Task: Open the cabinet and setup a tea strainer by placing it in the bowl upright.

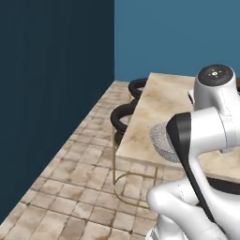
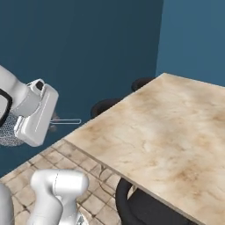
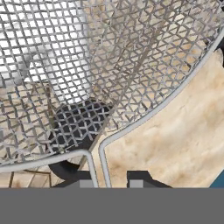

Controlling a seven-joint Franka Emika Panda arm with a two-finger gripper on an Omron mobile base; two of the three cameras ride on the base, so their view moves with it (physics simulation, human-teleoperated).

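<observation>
My gripper (image 3: pixel 109 181) is shut on the thin wire handle (image 3: pixel 94 159) of the tea strainer (image 3: pixel 87 52), whose silver mesh basket spreads close in front of the hand camera. From the left base view, the strainer (image 1: pixel 161 140) hangs over the near edge of the beige stone table (image 1: pixel 159 98), partly behind my arm. From the right, the white hand with the gripper (image 2: pixel 49 124) holds the mesh (image 2: pixel 9 132) left of the table, and the wire handle (image 2: pixel 66 121) sticks out toward the table. The cabinet and the bowl are out of view.
Black round stools (image 1: pixel 123 117) (image 1: pixel 138 86) stand along the table's left side, and another stool (image 2: pixel 132 202) sits under its near edge. The tiled floor (image 1: pixel 70 187) lies to the left, and dark blue walls (image 1: pixel 56 70) are behind. The table top (image 2: pixel 162 127) is bare.
</observation>
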